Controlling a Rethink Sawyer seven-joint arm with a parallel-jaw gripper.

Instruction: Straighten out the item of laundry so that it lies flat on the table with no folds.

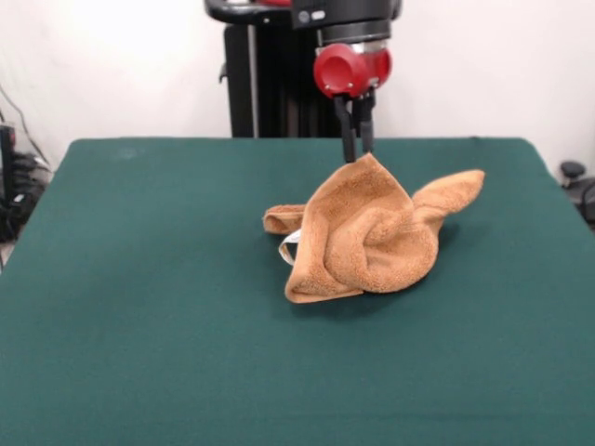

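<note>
The orange-tan towel sits bunched near the middle of the dark green table. One part of it points to the back, the rest lies in folds and rests on the cloth. A corner sticks out to the right and another to the left. A small white tag shows at its left lower side. My gripper comes down from above on the red wrist, and its black fingers are open, holding nothing.
The robot's black pedestal stands behind the table's far edge. Cables and dark gear lie off the left side, and a dark object off the right edge.
</note>
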